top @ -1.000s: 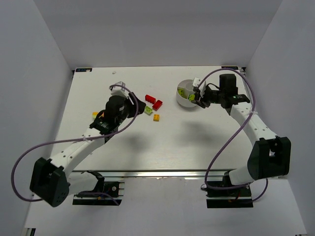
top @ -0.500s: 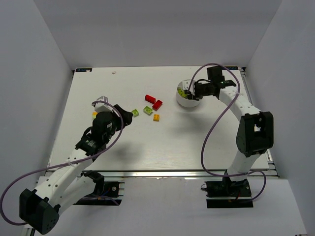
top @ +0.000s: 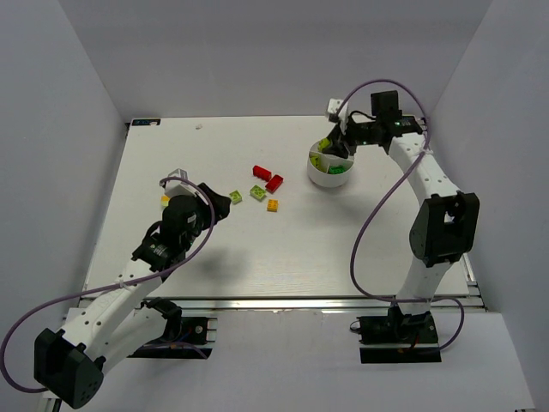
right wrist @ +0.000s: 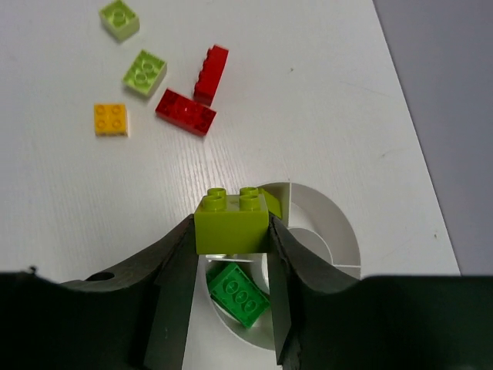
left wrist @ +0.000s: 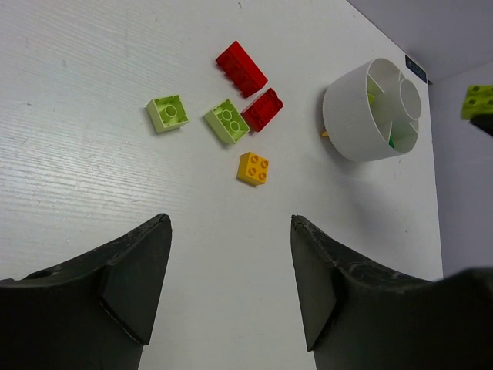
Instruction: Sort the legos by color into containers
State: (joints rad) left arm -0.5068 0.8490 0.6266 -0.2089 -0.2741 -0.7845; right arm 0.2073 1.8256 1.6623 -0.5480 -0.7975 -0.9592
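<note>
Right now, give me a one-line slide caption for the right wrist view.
Right gripper holds a yellow-green brick above the white dish, a darker green brick in a compartment below.

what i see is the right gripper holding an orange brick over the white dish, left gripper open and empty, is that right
Not quite: the right gripper holds a yellow-green brick, not an orange one, as the right wrist view shows. The rest stands: it is over the white dish, and the left gripper is open and empty.
</note>
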